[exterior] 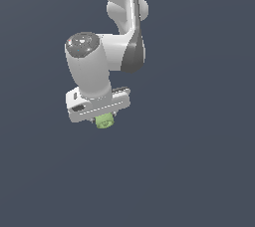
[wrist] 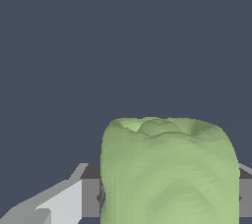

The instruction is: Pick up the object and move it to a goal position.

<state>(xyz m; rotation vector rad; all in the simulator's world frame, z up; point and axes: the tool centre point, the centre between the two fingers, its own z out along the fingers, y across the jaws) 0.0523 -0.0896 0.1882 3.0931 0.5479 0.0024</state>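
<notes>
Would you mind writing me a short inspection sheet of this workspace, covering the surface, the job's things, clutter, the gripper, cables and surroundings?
Surface: plain dark blue-grey ground, uniform, no markings or edges visible.
Job's things: the light-green lumpy block sits between the fingers; in the exterior view it pokes out just below the white hand.
Clutter: nothing seen.
Gripper: the gripper points down and is shut on the block; a grey finger shows at each side of the block in the wrist view.
Cables: nothing seen.
Surroundings: only the white arm reaching in from the top of the exterior view; no goal marker visible.
</notes>
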